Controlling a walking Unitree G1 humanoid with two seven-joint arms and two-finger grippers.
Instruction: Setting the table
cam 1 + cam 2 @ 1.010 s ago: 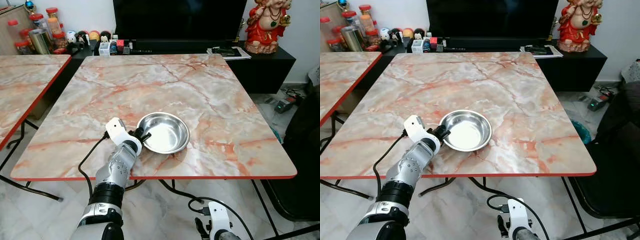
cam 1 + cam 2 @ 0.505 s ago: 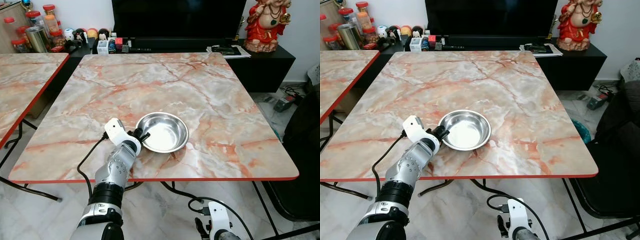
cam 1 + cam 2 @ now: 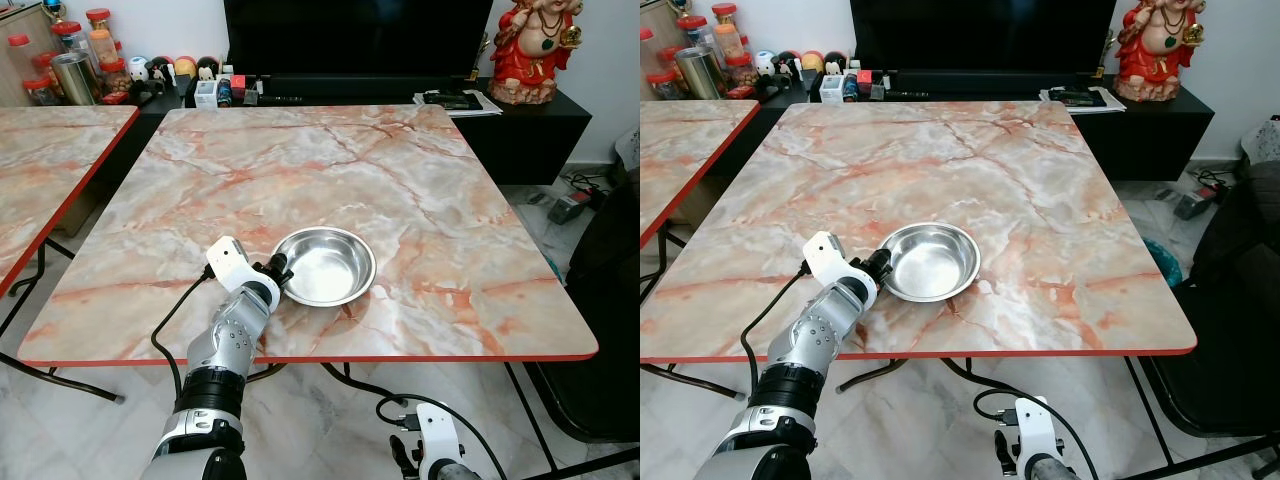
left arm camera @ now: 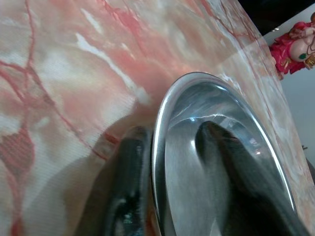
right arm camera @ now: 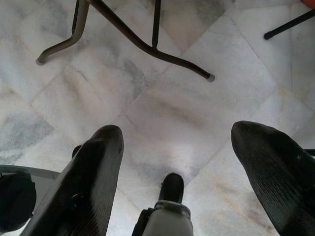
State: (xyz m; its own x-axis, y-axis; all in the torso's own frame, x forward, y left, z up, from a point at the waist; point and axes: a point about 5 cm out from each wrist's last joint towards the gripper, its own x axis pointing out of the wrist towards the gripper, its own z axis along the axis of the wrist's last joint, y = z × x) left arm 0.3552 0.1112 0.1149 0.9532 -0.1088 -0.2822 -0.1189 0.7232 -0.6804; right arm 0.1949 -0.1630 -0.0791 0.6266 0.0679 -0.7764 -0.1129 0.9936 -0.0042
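No words, numbers or signs can be read here. The jars and small boxes at the back of the room have labels, but they are too small and blurry to make out. The papers on the black shelf are too far off to read.

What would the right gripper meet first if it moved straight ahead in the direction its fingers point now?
Probably the white marble floor. The right gripper hangs open below the table and points down at the tiles. A dark table leg crosses farther off, seemingly outside that line, though depth is unclear.
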